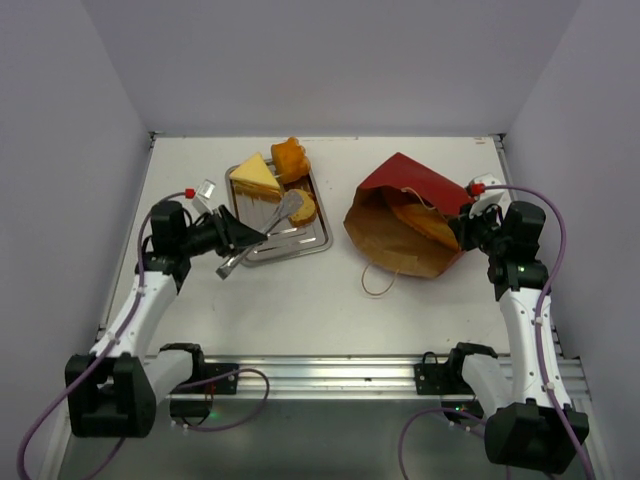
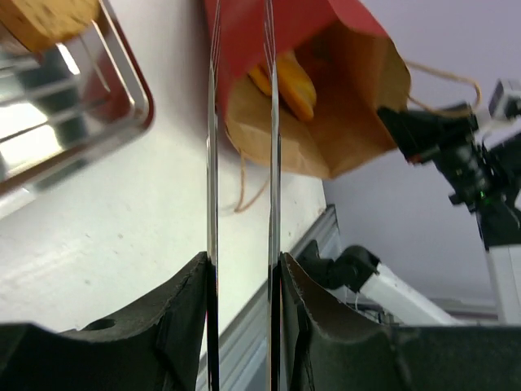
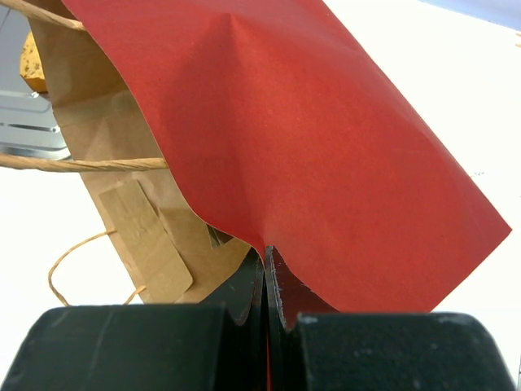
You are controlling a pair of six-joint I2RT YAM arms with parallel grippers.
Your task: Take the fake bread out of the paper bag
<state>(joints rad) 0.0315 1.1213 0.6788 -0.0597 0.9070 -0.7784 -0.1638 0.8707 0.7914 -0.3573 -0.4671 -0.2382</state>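
Red paper bag point(image 1: 405, 178) opens toward our left gripper point(image 1: 245, 237), which clasps steel tongs point(image 1: 284, 209); the fake bread point(image 1: 428, 224) inside lies to its right. Our right gripper point(image 1: 463, 233) pinches the bag's rim.

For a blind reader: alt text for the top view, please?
A red paper bag lies on its side, loaf inside, edge pinched by the right gripper. The left gripper holds tongs over a tray of bread pieces.
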